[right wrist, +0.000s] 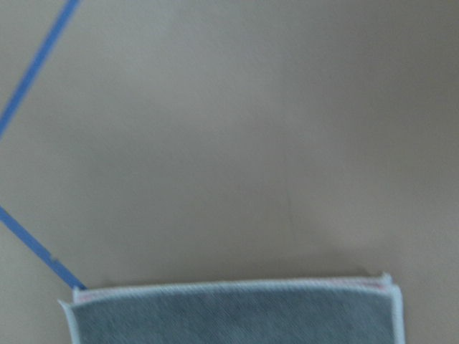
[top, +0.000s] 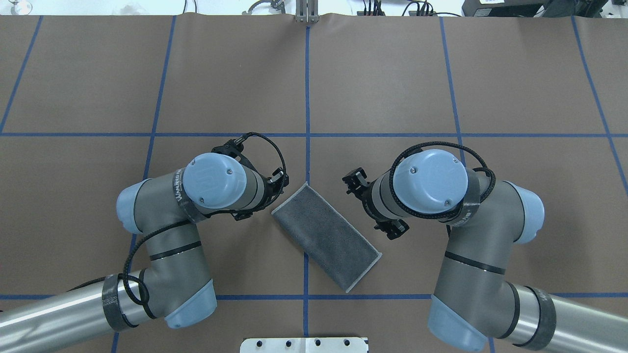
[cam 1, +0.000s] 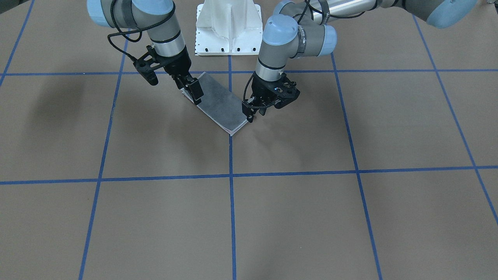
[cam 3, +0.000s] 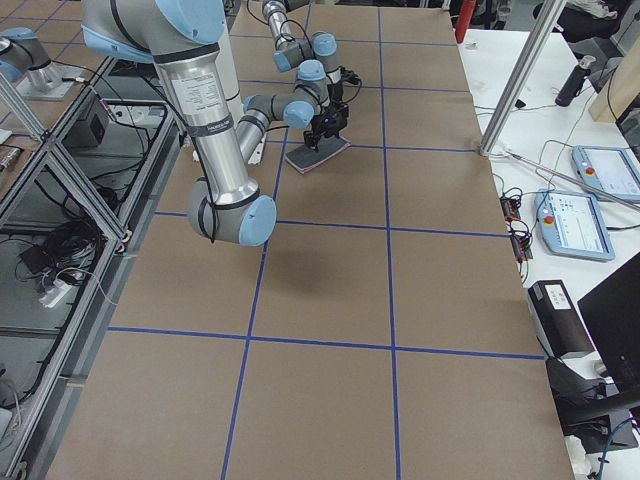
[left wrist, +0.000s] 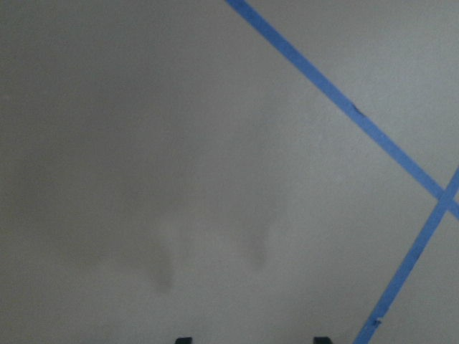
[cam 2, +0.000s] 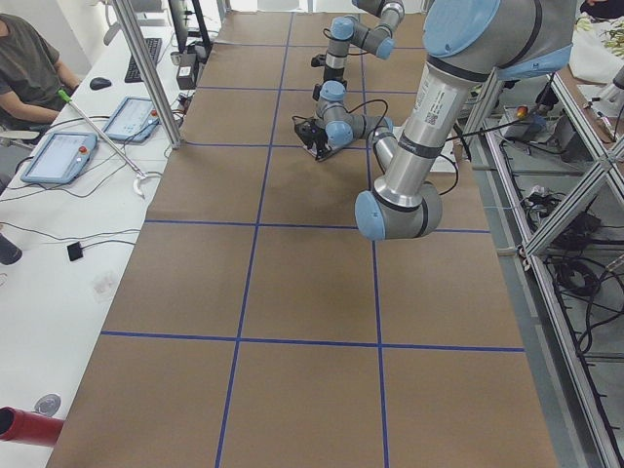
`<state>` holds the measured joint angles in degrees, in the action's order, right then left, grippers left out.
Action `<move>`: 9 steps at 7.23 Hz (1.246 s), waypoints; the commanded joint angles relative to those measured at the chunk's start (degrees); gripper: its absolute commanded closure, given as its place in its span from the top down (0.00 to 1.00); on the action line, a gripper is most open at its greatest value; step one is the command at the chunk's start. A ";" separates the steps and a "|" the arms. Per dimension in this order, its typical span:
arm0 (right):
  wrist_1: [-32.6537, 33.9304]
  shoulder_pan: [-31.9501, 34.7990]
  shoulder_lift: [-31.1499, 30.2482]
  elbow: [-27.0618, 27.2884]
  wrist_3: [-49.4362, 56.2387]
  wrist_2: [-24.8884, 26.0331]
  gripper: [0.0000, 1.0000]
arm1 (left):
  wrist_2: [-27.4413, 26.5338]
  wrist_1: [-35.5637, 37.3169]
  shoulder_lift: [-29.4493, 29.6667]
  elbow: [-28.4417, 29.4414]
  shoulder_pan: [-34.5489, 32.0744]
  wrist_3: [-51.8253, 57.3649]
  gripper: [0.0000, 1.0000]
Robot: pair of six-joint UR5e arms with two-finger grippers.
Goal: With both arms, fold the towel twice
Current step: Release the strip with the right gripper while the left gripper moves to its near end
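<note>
The towel (cam 1: 220, 103) lies flat on the table, folded to a narrow strip with its grey face up, and it also shows in the overhead view (top: 326, 238). A thin pink line shows along its edge in the right wrist view (right wrist: 237, 312). My right gripper (cam 1: 190, 89) hangs beside the strip's right long edge, its fingers apart and empty. My left gripper (cam 1: 251, 114) stands at the strip's far end, beside the corner. Its two fingertips (left wrist: 183, 340) sit apart over bare table. In the overhead view both grippers are mostly hidden under the wrists.
The white pedestal base (cam 1: 228, 27) stands just behind the towel. Blue tape lines (top: 307, 98) cross the brown table. A side bench with tablets (cam 2: 63, 156) and a seated person (cam 2: 29, 58) runs along the table's far side.
</note>
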<state>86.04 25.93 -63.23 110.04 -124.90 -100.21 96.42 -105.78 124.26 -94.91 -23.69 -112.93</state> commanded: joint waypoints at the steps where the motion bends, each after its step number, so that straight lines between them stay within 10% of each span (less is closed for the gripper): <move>1: 0.27 1.05 1.18 -1.32 0.80 -0.07 1.00 | -0.44 0.05 -0.33 0.33 1.36 -0.01 0.48; 9: 0.80 2.63 1.27 -1.32 0.89 -0.60 1.00 | -0.44 0.05 -0.16 0.77 1.89 0.08 0.26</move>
<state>86.60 28.17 -61.89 108.67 -124.02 -100.73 95.98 -105.73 124.06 -94.14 -21.80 -112.85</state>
